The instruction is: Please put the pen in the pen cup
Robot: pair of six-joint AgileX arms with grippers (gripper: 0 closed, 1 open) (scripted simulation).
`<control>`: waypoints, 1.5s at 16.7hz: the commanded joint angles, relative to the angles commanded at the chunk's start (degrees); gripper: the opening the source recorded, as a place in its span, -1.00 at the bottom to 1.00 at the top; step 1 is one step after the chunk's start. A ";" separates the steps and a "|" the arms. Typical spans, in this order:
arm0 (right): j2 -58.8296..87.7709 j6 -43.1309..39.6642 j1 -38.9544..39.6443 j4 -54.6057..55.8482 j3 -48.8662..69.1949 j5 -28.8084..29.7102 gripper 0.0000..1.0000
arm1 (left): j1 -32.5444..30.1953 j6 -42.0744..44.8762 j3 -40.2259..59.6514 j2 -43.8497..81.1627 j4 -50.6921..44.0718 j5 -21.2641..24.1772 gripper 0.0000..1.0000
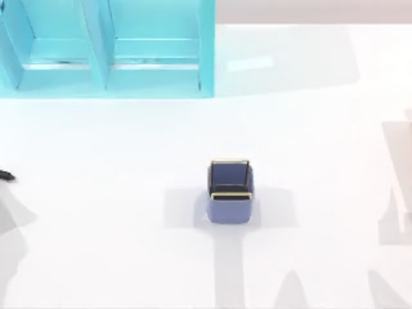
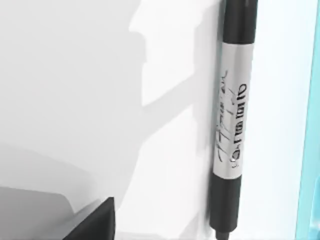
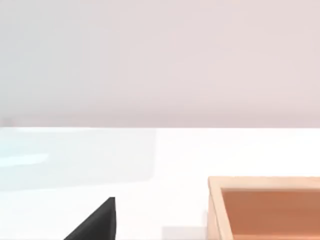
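The pen (image 2: pixel 231 115) is lying flat on the white desk (image 1: pixel 116 212), shown close up in the left wrist view: a black barrel with a white label band bearing dark script, its narrow tip at one end. A cyan edge of the shelf (image 1: pixel 109 48) is showing just beside it in that view. In the top view a small dark tip (image 1: pixel 6 175) is showing at the desk's far-left edge; whether it is the pen or a finger cannot be told. The cup (image 1: pixel 229 192), square, periwinkle with a gold rim, is standing upright near the desk's centre, well apart from that left edge. The shelf is occupying the far-left corner. A wooden box (image 3: pixel 265 207) is sitting on the desk in the right wrist view. One dark finger (image 2: pixel 92 222) of the left gripper and one finger (image 3: pixel 95 222) of the right are showing in their own wrist views; whether either pair is open or closed cannot be told.
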 joint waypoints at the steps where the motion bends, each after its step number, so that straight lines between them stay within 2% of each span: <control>1: 0.00 0.00 0.00 0.00 0.00 0.00 1.00 | -0.70 -0.85 0.66 1.37 1.35 -0.43 1.00; 9: 0.00 0.00 0.00 0.00 0.00 0.00 1.00 | -11.08 -10.58 7.79 20.24 19.12 -7.08 1.00; 14: 0.00 0.00 0.00 0.00 0.00 0.00 1.00 | -12.18 -11.50 8.39 21.76 20.65 -7.83 1.00; 25: 0.00 0.00 0.00 0.00 0.00 0.00 1.00 | -12.18 -11.50 8.39 21.76 20.65 -7.83 -0.66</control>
